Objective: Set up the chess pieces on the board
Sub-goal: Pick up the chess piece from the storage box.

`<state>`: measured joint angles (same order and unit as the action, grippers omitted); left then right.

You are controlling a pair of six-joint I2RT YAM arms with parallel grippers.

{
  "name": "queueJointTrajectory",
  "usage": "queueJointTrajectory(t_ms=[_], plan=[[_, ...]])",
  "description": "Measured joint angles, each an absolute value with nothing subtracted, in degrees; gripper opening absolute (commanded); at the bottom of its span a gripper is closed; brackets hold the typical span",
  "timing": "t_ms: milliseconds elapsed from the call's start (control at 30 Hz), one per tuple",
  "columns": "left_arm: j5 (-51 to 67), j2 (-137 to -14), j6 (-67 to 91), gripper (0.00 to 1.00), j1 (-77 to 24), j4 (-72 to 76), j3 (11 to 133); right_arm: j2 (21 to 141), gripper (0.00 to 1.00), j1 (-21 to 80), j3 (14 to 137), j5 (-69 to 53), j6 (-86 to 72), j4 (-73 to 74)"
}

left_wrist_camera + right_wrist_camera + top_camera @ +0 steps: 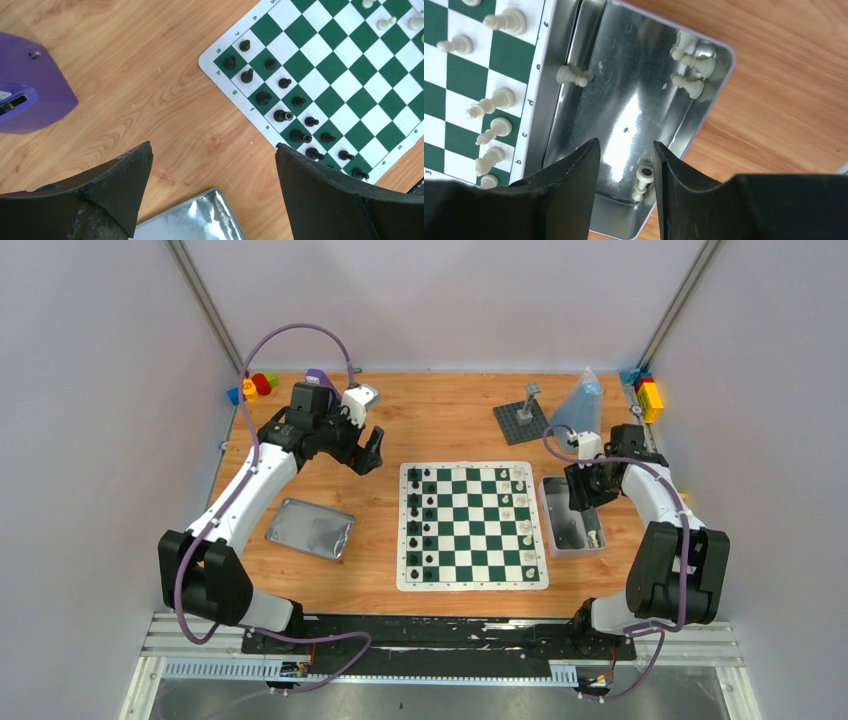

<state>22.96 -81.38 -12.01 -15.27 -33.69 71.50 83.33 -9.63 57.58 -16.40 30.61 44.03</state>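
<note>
Finishing white side of chessboard point(472, 525); found black pieces point(422, 525) ranked.
Saw several white pieces point(691, 67) loose in metal tin point(569, 65); logged right gripper point(626, 147) above it, slightly parted, empty; left gripper point(214, 147) wide, empty.

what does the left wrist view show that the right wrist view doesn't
Only left wrist: the black pieces in rows along one edge of the board, a purple object, and a silver tray corner. Only right wrist: the silver tin holding loose white pieces. Both: the board, standing white pieces, the wooden table. Each also shows its own open gripper, left gripper or right gripper.
</note>
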Motion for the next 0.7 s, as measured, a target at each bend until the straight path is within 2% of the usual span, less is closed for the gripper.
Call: queueJointTrajectory(t_ms=[200, 367, 700], plan=[[24.43, -82.56, -16.08, 1.0, -15.27, -36.95, 71.5, 82.78, 0.43, -9.63, 50.98, -16.62, 35.14, 42.0], [24.91, -84.58, -20.56, 1.0, -15.27, -40.34, 71.5, 76.77, 0.43, -9.85, 44.03, -16.08, 40.05, 43.44], [20.84, -91.24, -26.15, 1.0, -15.27, -45.39, 73.63, 72.99, 0.45, -9.93, 42.72, -18.33, 44.05, 47.22]])
